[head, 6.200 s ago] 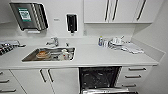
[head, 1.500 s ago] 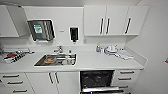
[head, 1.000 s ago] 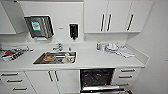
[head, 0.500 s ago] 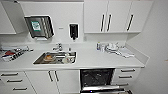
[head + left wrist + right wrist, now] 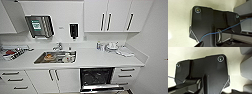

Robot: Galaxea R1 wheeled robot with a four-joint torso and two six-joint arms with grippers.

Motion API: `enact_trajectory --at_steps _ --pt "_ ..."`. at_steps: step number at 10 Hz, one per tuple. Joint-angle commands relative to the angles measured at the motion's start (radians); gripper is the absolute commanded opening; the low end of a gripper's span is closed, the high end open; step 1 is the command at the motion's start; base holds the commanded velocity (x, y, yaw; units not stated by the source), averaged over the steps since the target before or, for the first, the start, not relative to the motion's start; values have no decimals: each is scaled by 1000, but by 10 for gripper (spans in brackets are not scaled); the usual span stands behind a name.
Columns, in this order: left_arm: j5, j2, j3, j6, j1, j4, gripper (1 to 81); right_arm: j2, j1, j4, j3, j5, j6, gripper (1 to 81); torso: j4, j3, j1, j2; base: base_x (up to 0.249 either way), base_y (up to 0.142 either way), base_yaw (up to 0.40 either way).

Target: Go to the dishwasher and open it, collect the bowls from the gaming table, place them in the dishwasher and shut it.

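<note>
a kitchenette seen from above and in front. the dishwasher (image 5: 97, 78) sits under the white surface (image 5: 100, 58), below its front edge toward the right end, with its door (image 5: 102, 87) folded down and the dark inside showing. a sink (image 5: 56, 57) holding dishes lies left of centre, and white dishes (image 5: 113, 47) stand near the back right corner. whether either gripper is open or holding anything cannot be told. judged risk: the lowered door juts into the floor space, so the base could bump it while driving past. the green label on the wall dispenser (image 5: 39, 26) is too blurred to read.
</note>
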Motion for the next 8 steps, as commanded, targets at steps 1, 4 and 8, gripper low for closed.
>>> enact_trajectory --at_steps 1,4,8 --pt "58 -14 -3 8 -17 13 811 7 18 -16 -30 -45 0 811 0 0 0 0 -78 0 0" --pt "56 -13 -3 8 -14 13 811 7 18 -16 -30 -45 -3 811 0 0 -4 -1 0 0 33" --pt "48 -11 -5 16 -7 19 811 11 17 -12 -35 -53 -3 811 0 0 -4 -1 0 0 330"
